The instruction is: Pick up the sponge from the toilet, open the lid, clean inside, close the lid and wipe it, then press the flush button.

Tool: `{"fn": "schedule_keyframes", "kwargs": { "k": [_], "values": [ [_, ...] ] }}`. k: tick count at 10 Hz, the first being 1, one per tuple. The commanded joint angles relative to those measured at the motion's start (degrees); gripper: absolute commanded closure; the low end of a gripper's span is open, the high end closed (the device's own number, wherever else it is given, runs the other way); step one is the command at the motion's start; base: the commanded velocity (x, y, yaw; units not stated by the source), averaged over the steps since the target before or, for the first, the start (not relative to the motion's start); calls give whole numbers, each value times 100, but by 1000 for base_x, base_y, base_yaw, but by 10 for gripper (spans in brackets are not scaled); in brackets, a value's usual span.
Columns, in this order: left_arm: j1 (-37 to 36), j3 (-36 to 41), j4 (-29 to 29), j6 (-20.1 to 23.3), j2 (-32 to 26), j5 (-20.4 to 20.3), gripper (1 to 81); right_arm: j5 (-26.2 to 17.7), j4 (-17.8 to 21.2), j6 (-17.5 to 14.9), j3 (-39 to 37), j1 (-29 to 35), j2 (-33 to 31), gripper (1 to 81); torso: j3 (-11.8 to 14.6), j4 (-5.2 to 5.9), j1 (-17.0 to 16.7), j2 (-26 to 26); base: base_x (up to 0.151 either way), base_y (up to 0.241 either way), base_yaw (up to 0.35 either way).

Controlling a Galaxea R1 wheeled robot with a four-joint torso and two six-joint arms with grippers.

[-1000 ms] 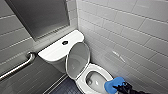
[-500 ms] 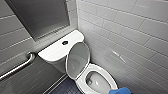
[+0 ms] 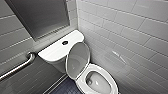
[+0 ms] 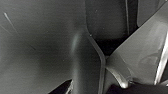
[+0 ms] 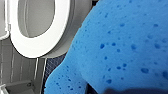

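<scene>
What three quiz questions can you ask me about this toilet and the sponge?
1. True or false: the lid is shut.
2. What colour is the sponge? A) yellow B) blue C) green
3. Fill in the gap: the round flush button sits on top of the ____.

Key: 1 false, the lid stands open. 2 B. 3 tank.

No readable text, label, number or sign on toilet (image 3: 56, 51), sponge (image 5: 120, 45) or wall tiles (image 3: 125, 30).
</scene>
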Motion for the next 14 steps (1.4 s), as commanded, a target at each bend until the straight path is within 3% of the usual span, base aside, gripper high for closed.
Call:
{"fn": "schedule_keyframes", "kwargs": {
  "k": [1,3,5,8,13,14],
  "values": [
    [125,37,27,14,4,153,10,-101,-45,-49,326,13,-444,811,0,0,0,0,0,0,0],
    [125,37,36,14,4,153,10,164,-71,-67,729,319,-672,811,0,0,0,-2,0,0,0],
    [125,37,45,14,-5,153,10,68,-106,-32,985,1075,-787,811,0,0,0,-2,0,0,0],
    [125,37,45,14,4,153,10,-573,-106,-14,1215,1902,-568,811,0,0,0,-2,0,0,0],
    [117,37,45,14,13,179,10,-1189,-54,12,317,2596,109,811,0,0,0,-2,0,0,0],
    [117,37,45,14,13,179,10,-1286,-62,12,352,2773,162,811,0,176,0,-2,0,0,0]
  ]
}}
